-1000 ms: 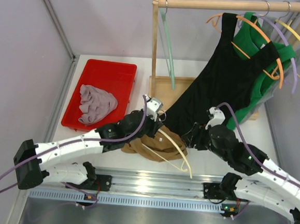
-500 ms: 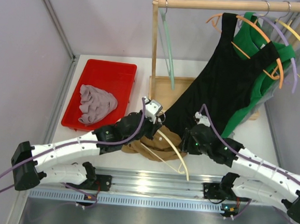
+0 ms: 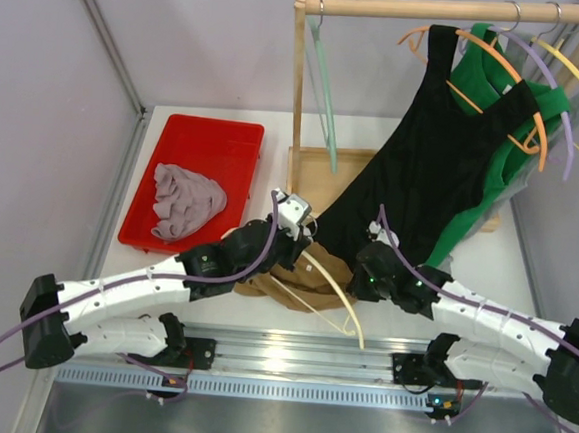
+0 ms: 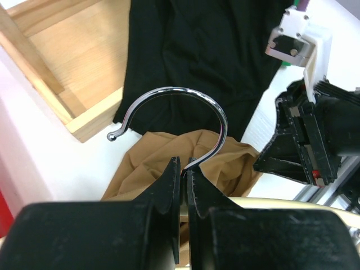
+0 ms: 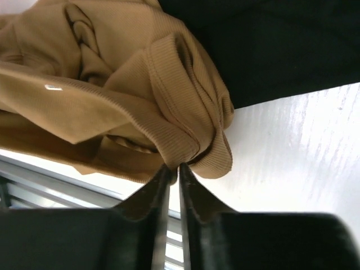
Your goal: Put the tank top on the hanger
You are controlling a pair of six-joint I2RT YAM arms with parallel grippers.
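The tan-brown tank top [image 3: 282, 282] lies crumpled on the white table between my two arms, partly over the hem of the black garment. The cream hanger [image 3: 347, 295] lies slanted over it, and its metal hook [image 4: 187, 104] rises from my left gripper [image 4: 184, 166]. That gripper [image 3: 302, 242] is shut on the base of the hook, above the tank top [image 4: 147, 166]. My right gripper [image 5: 173, 169] is at the tank top's right edge, its fingers pinched on a ribbed fold of the tank top [image 5: 129, 84]. In the top view my right gripper [image 3: 358, 275] sits low beside the fabric.
A black garment [image 3: 425, 157] hangs from an orange hanger on the wooden rack [image 3: 298, 87], its hem draped to the table. Green clothes [image 3: 508, 143] hang behind it. A pale green hanger [image 3: 325, 94] hangs at the rack's left. A red tray [image 3: 204, 130] holds a mauve-grey cloth [image 3: 182, 200].
My right gripper has moved left and down to the tank top's edge and closed on a fold of it. The left gripper has kept its hold on the hanger, shifting only slightly.
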